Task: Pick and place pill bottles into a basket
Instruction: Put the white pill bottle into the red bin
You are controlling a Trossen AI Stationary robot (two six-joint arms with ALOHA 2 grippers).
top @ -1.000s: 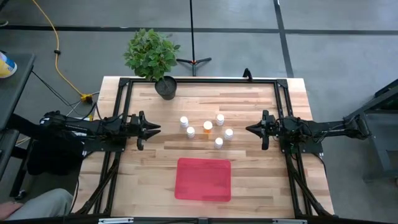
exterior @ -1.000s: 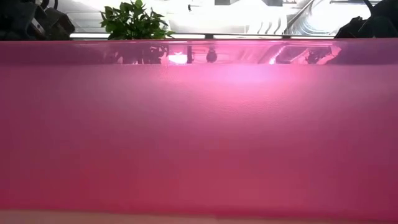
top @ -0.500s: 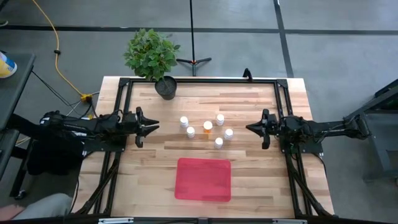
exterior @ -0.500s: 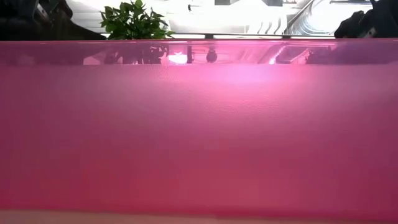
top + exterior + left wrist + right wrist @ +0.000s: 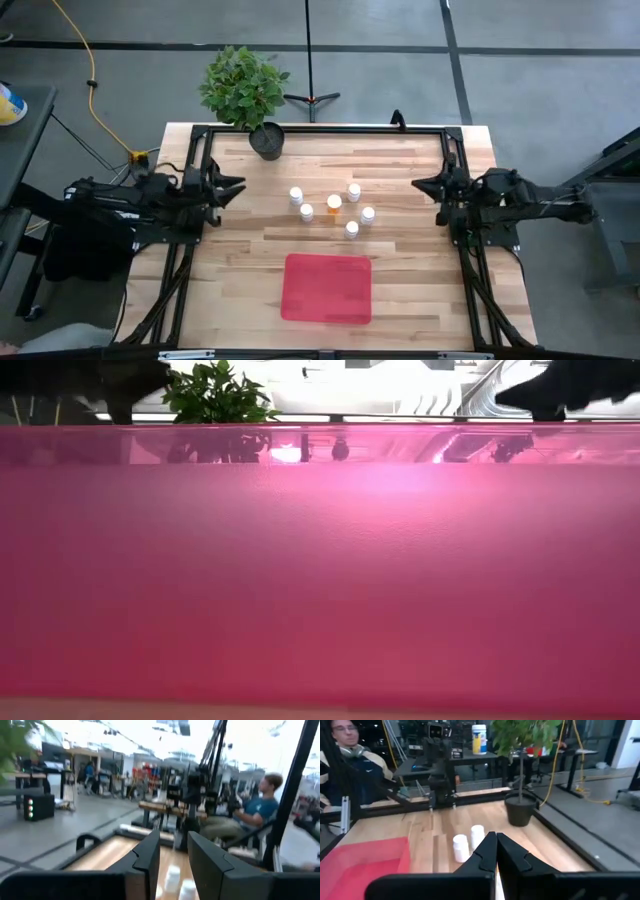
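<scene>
The red basket is lying empty by the counter's near edge. Beyond it, six pill bottles are standing bunched at the counter's middle. The left tool, nearly closed on nothing, and the right tool, fully closed and empty, are hanging near the side edges. Closed fingers reaching into that tight cluster are likely to topple neighbouring bottles.

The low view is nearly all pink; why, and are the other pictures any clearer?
Low view: the flat red plastic tray sits right against the lens, a blurred glowing wall with glare along its top edge. High view: sharp and evenly lit. Left wrist view: smeared, background washed out by bright light. Right wrist view: fairly crisp, with the leafy potted plant clear.
</scene>
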